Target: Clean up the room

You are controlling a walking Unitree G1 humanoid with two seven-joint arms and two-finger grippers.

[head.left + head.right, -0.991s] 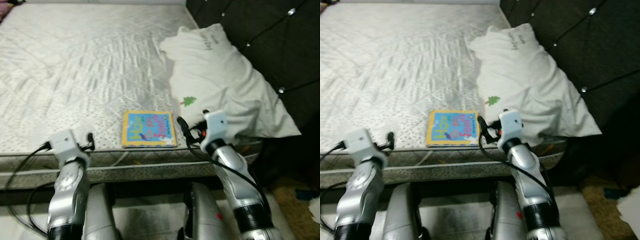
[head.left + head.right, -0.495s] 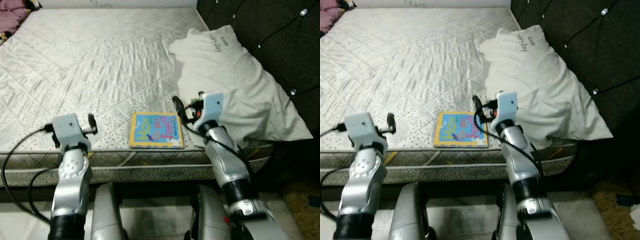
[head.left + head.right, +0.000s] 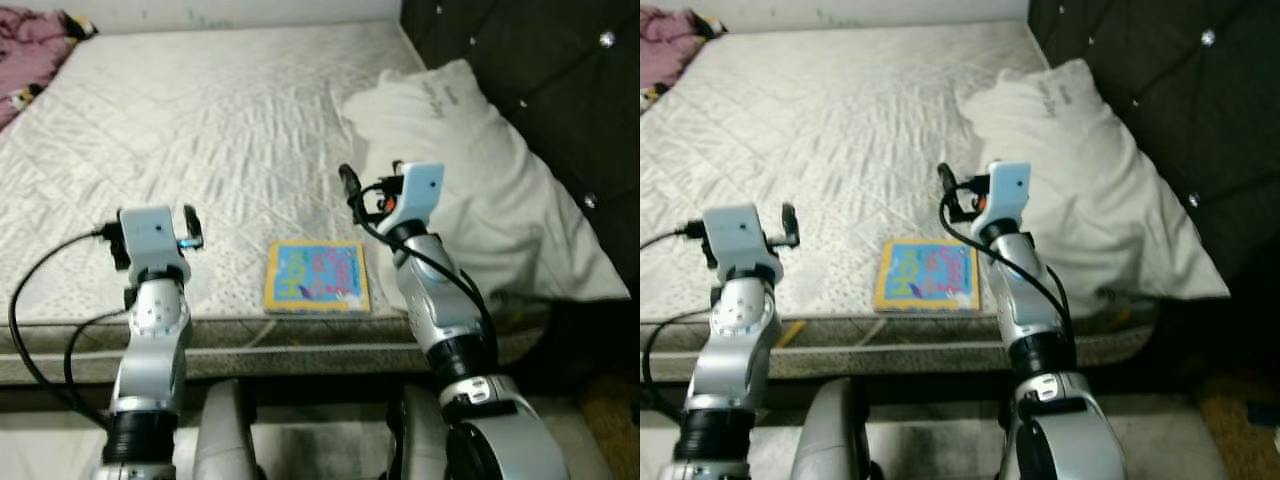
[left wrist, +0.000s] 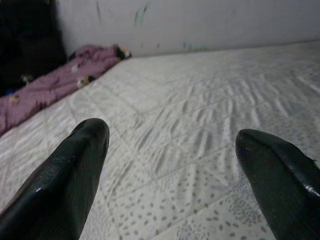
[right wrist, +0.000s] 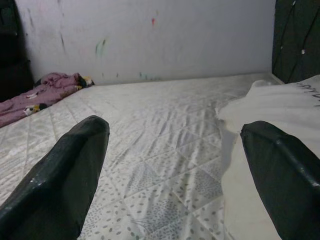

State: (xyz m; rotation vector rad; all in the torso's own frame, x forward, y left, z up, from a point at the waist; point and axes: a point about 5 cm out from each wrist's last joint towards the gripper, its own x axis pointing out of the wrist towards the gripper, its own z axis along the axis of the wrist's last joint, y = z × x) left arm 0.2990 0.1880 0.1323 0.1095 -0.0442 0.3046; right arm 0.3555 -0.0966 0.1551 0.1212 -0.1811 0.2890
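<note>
Both grippers raised over the mattress, fingers spread wide, nothing held
Right gripper [image 5: 170,175] hangs above the mattress [image 3: 200,130] just past the book [image 3: 317,277], beside the white pillow [image 3: 480,190]; left gripper [image 4: 170,175] sits over the near edge, well left of the book. Book lies flat by that edge, touching neither gripper. Purple cloth [image 3: 30,50] at the far left corner

— Is there any writing to read here?

— The book [image 3: 317,277] near the mattress [image 3: 200,130] edge has big colourful cover lettering, too blurred to read. The white pillow [image 3: 480,190] carries a short dark handwritten-style word by its top corner, also illegible.

— Anything else?

— No.
</note>
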